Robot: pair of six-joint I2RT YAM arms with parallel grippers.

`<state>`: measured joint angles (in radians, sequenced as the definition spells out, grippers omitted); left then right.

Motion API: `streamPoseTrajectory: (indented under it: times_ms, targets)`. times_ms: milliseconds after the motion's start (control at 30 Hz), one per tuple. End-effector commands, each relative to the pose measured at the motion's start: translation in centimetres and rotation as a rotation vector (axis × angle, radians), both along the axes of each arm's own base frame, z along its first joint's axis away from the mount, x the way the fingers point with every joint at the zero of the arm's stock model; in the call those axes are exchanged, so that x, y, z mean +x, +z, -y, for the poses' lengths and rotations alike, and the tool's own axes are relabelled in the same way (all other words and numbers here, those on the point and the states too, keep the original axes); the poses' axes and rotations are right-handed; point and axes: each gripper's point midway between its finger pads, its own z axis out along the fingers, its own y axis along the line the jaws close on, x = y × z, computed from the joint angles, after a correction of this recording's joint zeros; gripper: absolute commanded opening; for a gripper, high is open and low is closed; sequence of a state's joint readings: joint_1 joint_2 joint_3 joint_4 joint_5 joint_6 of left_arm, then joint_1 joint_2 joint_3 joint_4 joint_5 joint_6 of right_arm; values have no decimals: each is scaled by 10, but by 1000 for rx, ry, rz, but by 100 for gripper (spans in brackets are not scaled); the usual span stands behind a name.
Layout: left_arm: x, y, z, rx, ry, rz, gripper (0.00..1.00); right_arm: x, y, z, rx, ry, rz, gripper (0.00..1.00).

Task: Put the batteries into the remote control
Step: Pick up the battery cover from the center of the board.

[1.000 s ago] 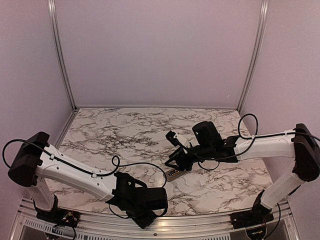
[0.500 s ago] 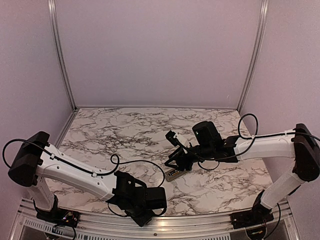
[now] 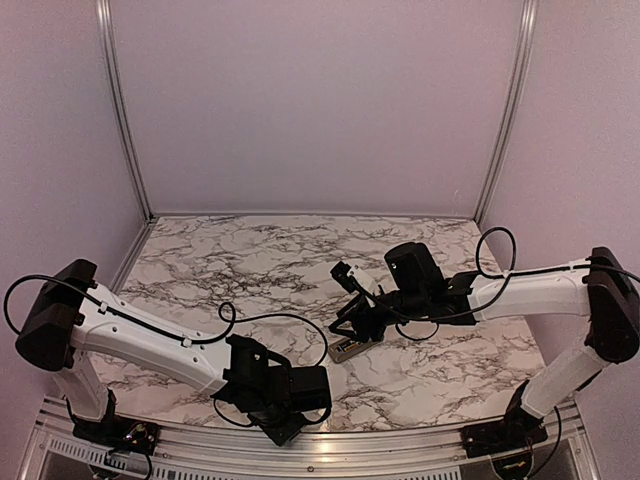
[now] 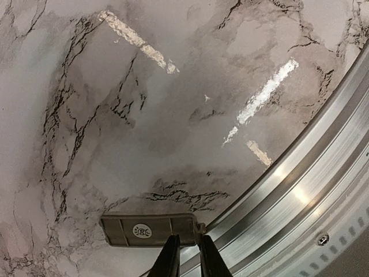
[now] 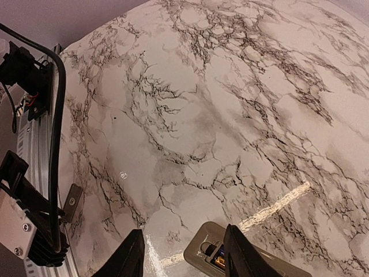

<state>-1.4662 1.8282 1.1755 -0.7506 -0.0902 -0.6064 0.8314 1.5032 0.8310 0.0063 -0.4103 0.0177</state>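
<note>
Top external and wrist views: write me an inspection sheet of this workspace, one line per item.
Surface: marble-patterned table, glossy, glare streaks.
Job's things: remote control back side up, battery bay open, something gold inside; loose batteries not seen.
Clutter: grey battery cover lying by the aluminium rail.
Grippers: left gripper fingers nearly together at the cover's edge, grip unclear; right gripper open over the remote's end.
Cables: black cables looped along both arms.
Surroundings: plain lilac walls.
</note>
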Motion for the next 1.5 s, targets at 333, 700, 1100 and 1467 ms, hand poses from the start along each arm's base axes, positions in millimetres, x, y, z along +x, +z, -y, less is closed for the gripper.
streamPoseTrajectory:
  times_ms: [333,700,1100,1467]
  targets:
    - [-1,-4,2,1,-23,-12,14,3,0,2,-3,-4,7,45]
    - [0,-9,0,7,-22,-8,6,4,-1,2,-8,-7,13,45]
    - [2,-15,-2,9,-18,-19,10,2,-4,4,-25,-7,-1,45]
    - [29,41,12,-189,23,-19,0,11,19,5,19,-19,33,45]
